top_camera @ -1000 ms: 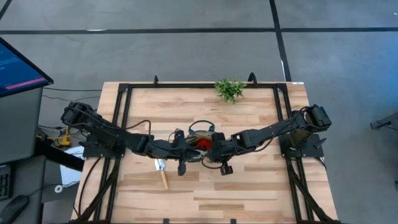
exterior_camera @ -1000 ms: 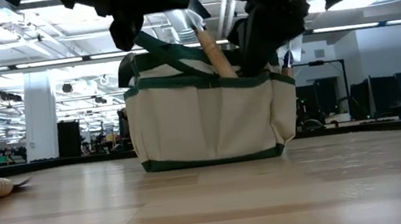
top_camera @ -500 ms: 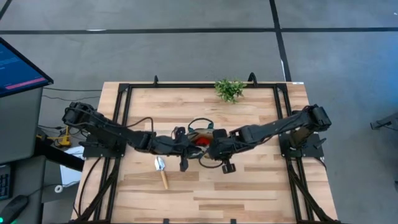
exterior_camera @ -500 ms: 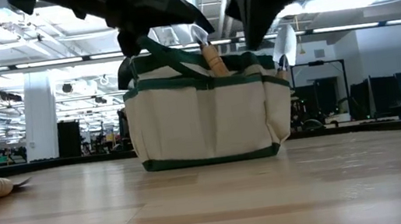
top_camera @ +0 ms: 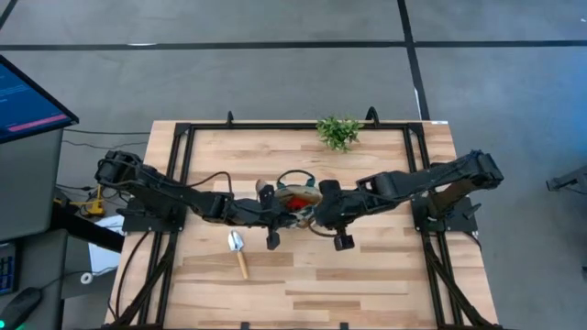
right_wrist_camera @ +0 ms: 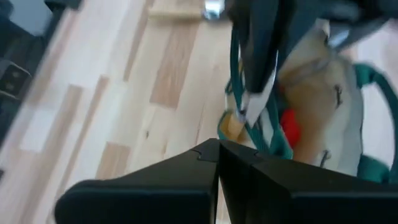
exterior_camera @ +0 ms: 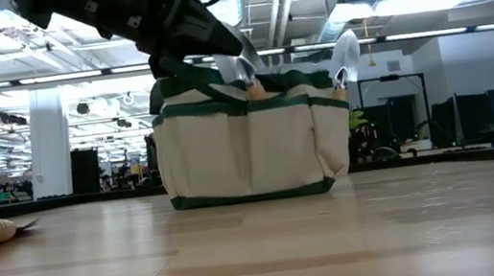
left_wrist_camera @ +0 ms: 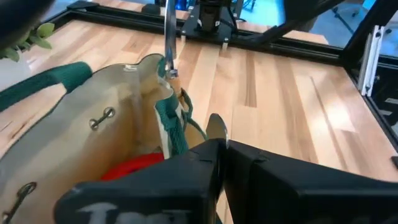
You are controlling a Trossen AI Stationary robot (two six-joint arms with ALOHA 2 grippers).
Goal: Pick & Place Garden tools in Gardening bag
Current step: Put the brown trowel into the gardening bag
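My right wrist view is smeared with motion blur; overhead ceiling lights (exterior_camera: 42, 60) glare, the tabletop (exterior_camera: 263, 252) evenly bright

overhead, table-level, two wrists, bag (exterior_camera: 246, 148) shared

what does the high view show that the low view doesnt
Only the high view shows the whole plant sprig, the red item inside the gardening bag, and the whole trowel on the table. Only the low view shows silver blades sticking up from the bag's rim. Both show the bag and that loose trowel.
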